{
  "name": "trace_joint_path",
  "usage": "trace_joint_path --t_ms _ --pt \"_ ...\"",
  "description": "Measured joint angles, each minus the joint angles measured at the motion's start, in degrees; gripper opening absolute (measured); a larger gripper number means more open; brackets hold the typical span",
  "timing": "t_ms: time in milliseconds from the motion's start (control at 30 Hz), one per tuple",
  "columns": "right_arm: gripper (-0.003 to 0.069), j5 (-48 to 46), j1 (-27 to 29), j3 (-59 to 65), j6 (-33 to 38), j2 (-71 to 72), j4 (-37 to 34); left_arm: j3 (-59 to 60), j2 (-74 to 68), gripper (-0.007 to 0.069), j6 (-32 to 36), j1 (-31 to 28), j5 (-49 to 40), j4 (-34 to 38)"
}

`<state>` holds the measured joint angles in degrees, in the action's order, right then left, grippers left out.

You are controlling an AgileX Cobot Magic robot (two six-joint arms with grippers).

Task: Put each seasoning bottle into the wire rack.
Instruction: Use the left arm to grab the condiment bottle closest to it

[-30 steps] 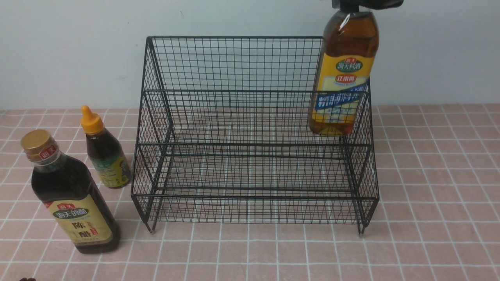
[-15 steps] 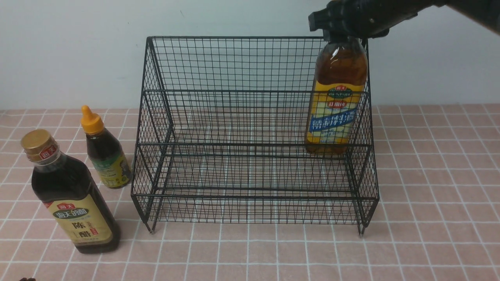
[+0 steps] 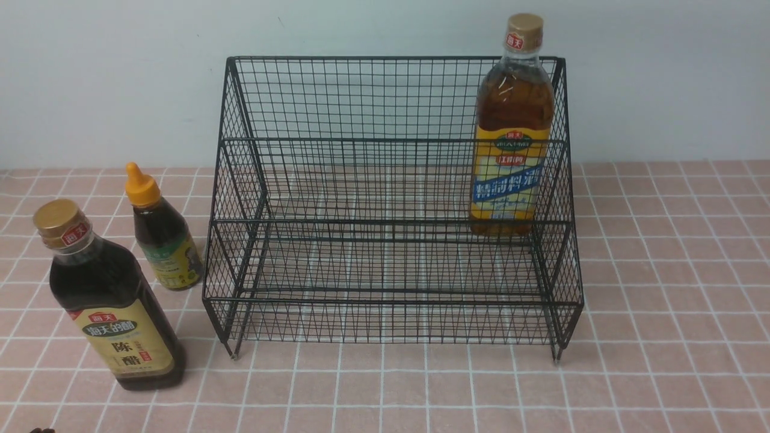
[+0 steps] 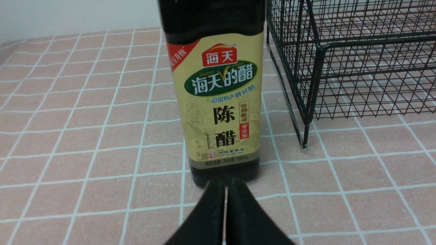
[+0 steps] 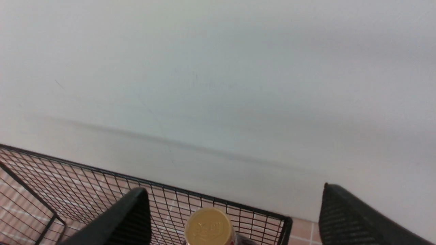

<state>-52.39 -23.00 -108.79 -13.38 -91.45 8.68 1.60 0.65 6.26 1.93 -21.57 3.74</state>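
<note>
Right claw (image 5: 233,188) gapes above upright, cap-up amber bottle (image 3: 511,132).

You've got a kitchen-counter setup in front of you: a pink tiled countertop (image 3: 662,252) with white grout, a plain pale wall (image 3: 108,78) right behind, a black wire rack (image 3: 385,141), and a vinegar bottle (image 3: 114,300) and amber seasoning bottle (image 3: 511,150) with Chinese grocery labels.

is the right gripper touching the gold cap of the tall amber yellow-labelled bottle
Apart. The right wrist view shows the right gripper open, its fingers spread to either side of the gold cap with clear gaps.
</note>
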Motion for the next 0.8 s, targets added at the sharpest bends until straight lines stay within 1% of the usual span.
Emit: trace_joint_path --t_ms 33,100,133,167,200,267,300,333,367,400,433,500,567,600,633,667,700,800 --pt "0.058 -0.4 0.0 0.0 0.3 1.0 0.0 0.0 0.0 -0.0007 0.0 0.0 0.0 0.0" --pt "0.0531 -2.3 0.0 -0.1 1.3 5.5 0.1 0.0 0.0 -0.0007 0.0 0.0 0.0 0.0" --pt "0.0474 -4.1 0.0 -0.1 1.7 9.1 0.2 0.0 0.0 -0.0007 0.0 0.0 0.0 0.0" --pt "0.0444 -5.0 0.0 -0.1 1.9 10.5 0.5 0.0 0.0 -0.0007 0.0 0.0 0.0 0.0" --pt "0.036 -7.4 0.0 -0.1 2.2 13.9 1.5 0.0 0.0 -0.0007 0.0 0.0 0.0 0.0" --pt "0.0231 -10.4 0.0 0.2 2.3 18.3 3.2 0.0 0.0 -0.0007 0.0 0.0 0.0 0.0" --pt "0.0216 -10.6 0.0 0.3 2.3 18.8 3.4 0.0 0.0 -0.0007 0.0 0.0 0.0 0.0" --pt "0.0113 -11.3 0.0 1.9 2.3 22.7 4.8 0.0 0.0 -0.0007 0.0 0.0 0.0 0.0" --pt "0.0048 -11.1 0.0 4.3 1.9 26.3 5.5 0.0 0.0 -0.0007 0.0 0.0 0.0 0.0" --pt "0.0048 -11.0 0.0 4.8 1.8 27.0 5.6 0.0 0.0 -0.0007 0.0 0.0 0.0 0.0" --pt "0.0014 -9.8 0.0 8.8 1.2 31.7 5.7 0.0 0.0 -0.0007 0.0 0.0 0.0 0.0" --pt "-0.0006 -6.2 0.0 17.1 0.7 39.5 4.7 0.0 0.0 -0.0007 0.0 0.0 0.0 0.0" --pt "-0.0013 -2.0 0.0 25.8 0.5 46.7 3.0 0.0 0.0 -0.0007 0.0 0.0 0.0 0.0" --pt "-0.0013 -2.0 0.0 25.8 0.5 46.7 2.8 0.0 0.0 -0.0007 0.0 0.0 0.0 0.0" --pt "-0.0013 -0.3 0.0 29.5 0.2 49.5 2.2 0.0 0.0 -0.0007 0.0 0.0 0.0 0.0" --pt "-0.0014 3.4 0.0 36.7 -0.5 55.5 0.3 0.0 0.0 -0.0007 0.0 0.0 0.0 0.0" --pt "-0.0013 6.5 0.0 41.9 -0.7 58.6 -1.3 0.0 0.0 -0.0007 0.0 0.0 0.0 0.0" --pt "-0.0013 13.9 0.0 52.9 -0.9 66.4 -4.1 0.0 0.0 -0.0007 0.0 0.0 0.0 0.0"
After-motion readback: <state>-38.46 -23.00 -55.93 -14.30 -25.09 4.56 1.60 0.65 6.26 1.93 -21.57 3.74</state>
